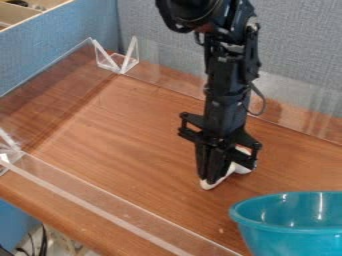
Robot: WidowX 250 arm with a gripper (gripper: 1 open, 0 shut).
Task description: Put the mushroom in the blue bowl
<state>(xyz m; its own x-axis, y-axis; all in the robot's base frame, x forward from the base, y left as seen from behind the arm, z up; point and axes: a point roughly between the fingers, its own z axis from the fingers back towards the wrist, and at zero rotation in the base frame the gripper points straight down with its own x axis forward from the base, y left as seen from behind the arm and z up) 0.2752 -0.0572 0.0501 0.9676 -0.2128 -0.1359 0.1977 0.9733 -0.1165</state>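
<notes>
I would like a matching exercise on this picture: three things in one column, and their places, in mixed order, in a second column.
Things:
1. small cream-white toy mushroom
2. large round turquoise-blue plastic bowl
3. clear plastic stand

Places:
A. bottom right corner of the picture
B. far left of the wooden table, by the blue wall
C. under the tip of the black gripper

Pairs: 1-C, 2-A, 3-B

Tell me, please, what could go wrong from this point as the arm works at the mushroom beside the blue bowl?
The claw stands right over the mushroom, hiding most of it, so a poor grip could go unnoticed. The mushroom lies flat on the smooth wooden table; the fingers might push it away rather than catch it. The blue bowl sits close by, so a low carry could knock its rim.
</notes>
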